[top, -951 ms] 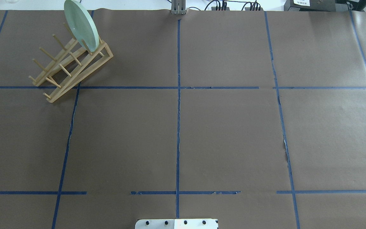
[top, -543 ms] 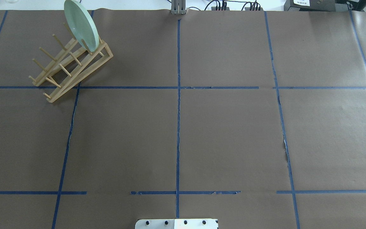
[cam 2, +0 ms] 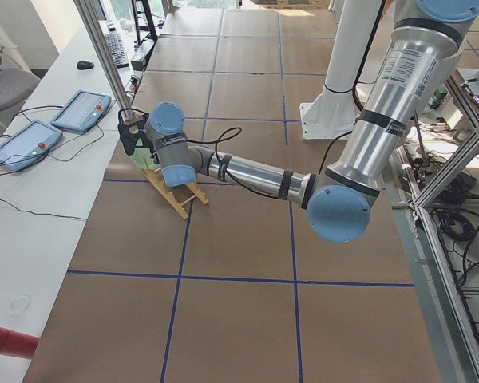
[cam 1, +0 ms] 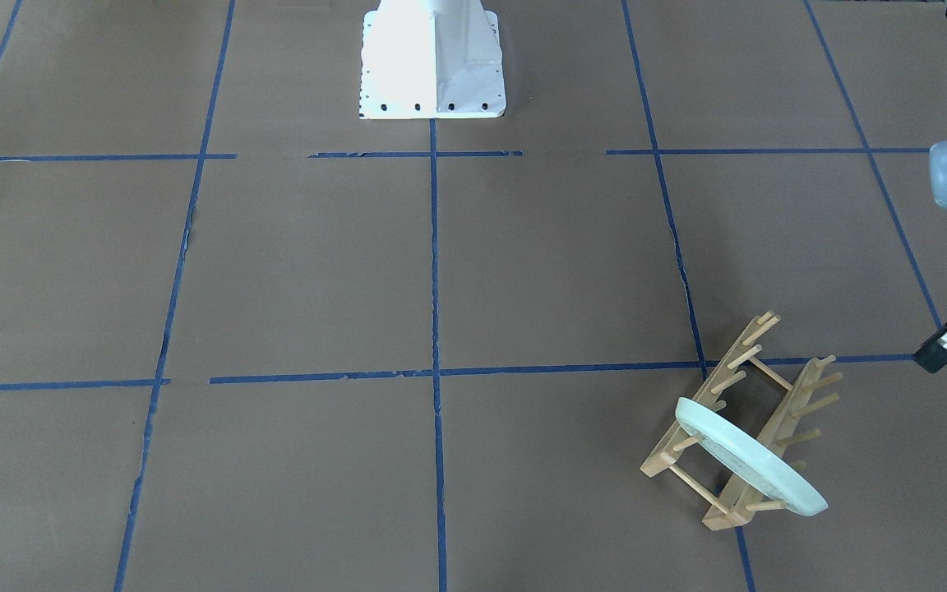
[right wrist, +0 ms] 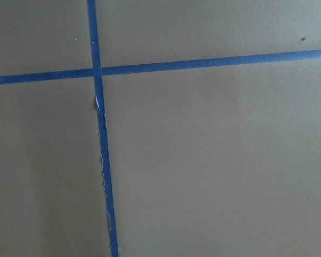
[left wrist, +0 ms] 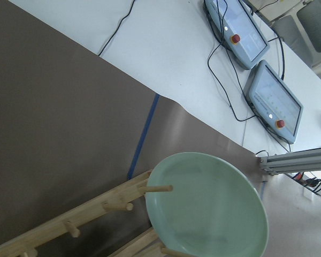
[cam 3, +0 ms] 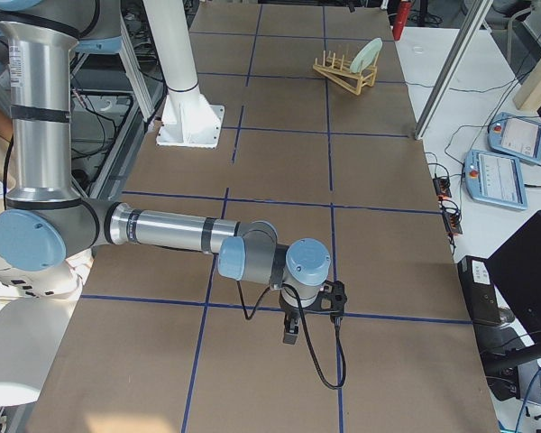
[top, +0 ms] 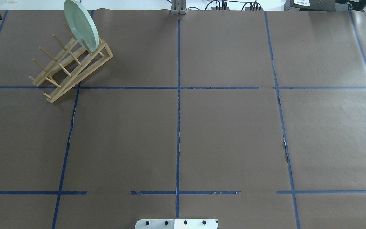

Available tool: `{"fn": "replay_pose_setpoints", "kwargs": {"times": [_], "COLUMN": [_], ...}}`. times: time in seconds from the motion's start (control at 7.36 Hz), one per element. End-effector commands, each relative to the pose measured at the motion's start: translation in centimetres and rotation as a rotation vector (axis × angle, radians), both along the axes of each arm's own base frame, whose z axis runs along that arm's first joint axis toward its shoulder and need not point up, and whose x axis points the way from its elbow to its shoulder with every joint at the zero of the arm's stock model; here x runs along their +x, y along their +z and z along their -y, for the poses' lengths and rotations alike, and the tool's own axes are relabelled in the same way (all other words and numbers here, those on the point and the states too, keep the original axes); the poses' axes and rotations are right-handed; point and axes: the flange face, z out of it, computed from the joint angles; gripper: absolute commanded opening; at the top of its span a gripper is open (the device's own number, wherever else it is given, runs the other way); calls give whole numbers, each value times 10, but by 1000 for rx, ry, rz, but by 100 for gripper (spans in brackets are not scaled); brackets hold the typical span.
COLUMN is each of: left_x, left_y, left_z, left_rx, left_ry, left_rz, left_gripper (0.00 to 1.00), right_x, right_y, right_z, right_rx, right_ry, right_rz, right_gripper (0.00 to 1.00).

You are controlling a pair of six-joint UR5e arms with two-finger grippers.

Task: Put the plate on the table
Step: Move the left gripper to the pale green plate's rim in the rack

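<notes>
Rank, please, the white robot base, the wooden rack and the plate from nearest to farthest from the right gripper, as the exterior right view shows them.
1. White robot base: at the table's robot-side edge, nearest the right gripper.
2. Wooden rack and plate: both at the far end; the plate stands in the rack, so too close to call.

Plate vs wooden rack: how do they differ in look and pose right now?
The plate is a smooth mint-green disc; the rack is an open light-wood frame with pegs. The plate stands on edge, tilted between pegs; the rack lies flat on the table. The plate fills only one end slot; the rack's other slots are empty. Both sit toward the robot's far left.
</notes>
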Motion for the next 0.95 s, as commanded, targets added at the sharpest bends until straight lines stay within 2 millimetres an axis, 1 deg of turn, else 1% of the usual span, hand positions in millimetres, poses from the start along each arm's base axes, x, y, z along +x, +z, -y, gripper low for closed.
{"fn": "replay_pose_setpoints", "kwargs": {"times": [0.0, 0.14, 0.27, 0.41, 0.68, 0.81], "left_x": [56, 94, 121, 127, 140, 141], "left_y": [-29, -36, -38, -30, -21, -18], "left_z": [22, 29, 38, 39, 37, 39], "left_rx": [-150, -214, -241, -255, -272, -283], "left_ry": [-143, -206, -224, -222, -213, -220], "left_rz": [-238, -313, -322, -311, -299, -299], "left_gripper": [100, 99, 99, 98, 97, 86], "right_x": [0, 0, 0, 0, 0, 0], "right_y": [0, 0, 0, 0, 0, 0], "right_z": [0, 0, 0, 0, 0, 0], "right_rx": [-1, -1, 1, -1, 1, 1], "right_ry": [0, 0, 0, 0, 0, 0], "right_rz": [0, 0, 0, 0, 0, 0], "right_gripper": [100, 100, 100, 100, 100, 100]}}
